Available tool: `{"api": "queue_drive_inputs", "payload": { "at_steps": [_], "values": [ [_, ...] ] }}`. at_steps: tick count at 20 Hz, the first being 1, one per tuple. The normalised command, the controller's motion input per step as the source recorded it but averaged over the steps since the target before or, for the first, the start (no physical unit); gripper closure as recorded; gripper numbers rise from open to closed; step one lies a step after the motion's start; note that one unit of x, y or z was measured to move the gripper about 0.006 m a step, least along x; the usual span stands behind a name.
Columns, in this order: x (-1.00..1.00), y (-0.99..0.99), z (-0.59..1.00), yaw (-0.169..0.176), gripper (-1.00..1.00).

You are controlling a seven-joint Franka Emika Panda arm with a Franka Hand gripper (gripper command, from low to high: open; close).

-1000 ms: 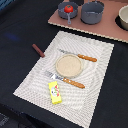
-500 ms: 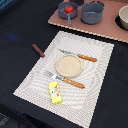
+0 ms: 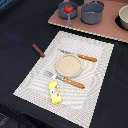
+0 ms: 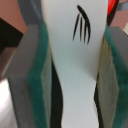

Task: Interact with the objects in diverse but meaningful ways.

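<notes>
white oblong piece (image 4: 75, 65) is sitting pinched between the gripper (image 4: 75, 75) pads, away from the striped placemat (image 3: 100, 50) where the yellow packet (image 3: 55, 92) is lying; it is risking slipping or twisting, its smooth waisted body giving the pads little purchase.

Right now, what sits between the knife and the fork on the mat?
The round tan plate lies between the knife and the fork, seen in the exterior view.

A round tan plate (image 3: 69, 65) sits mid-frame on a striped placemat (image 3: 100, 80), a wooden-handled knife (image 3: 80, 56) and fork (image 3: 67, 80) flanking it; two grey pots (image 3: 92, 12) stand at the top.
</notes>
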Motion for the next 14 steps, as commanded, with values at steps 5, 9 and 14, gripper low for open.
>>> {"api": "queue_drive_inputs", "payload": {
  "at_steps": [5, 9, 14],
  "values": [
    [0.01, 0.25, -0.22, 0.0, 1.0],
    [0.07, 0.32, -0.07, 0.0, -1.0],
    [0.11, 0.31, 0.0, 0.0, -1.0]
  ]
}}
